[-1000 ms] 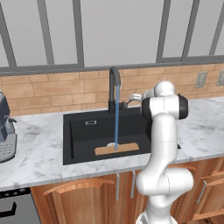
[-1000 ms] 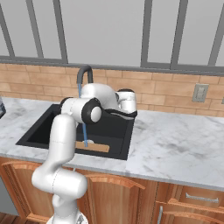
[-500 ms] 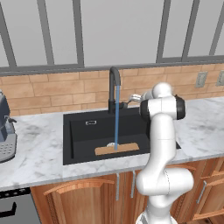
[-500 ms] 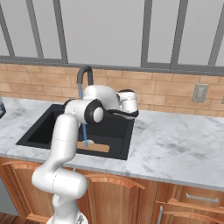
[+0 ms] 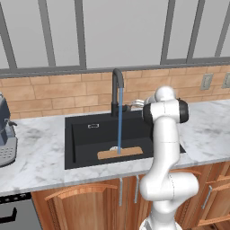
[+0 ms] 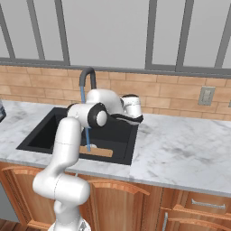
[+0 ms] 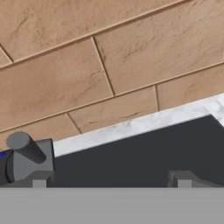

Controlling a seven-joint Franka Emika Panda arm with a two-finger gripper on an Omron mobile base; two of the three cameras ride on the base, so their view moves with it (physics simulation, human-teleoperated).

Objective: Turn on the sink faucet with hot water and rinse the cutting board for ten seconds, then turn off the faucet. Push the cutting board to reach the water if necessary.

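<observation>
**A:** What sits in the black sink (image 5: 81, 148) set in the marble counter (image 5: 40, 168)?

**B:** A thin tan board (image 5: 120, 153), flat on the basin floor near the front wall, under a straight blue stream of water (image 5: 119, 121) from the tall black tap (image 5: 117, 90).

**A:** How would it handle?

**B:** Probably light, stiff and slick when wet; push an edge, don't pinch.

**A:** And the tap's lever (image 7: 24, 146)?

**B:** Small, rigid. The jaws stand wide, empty, just beside it.
</observation>
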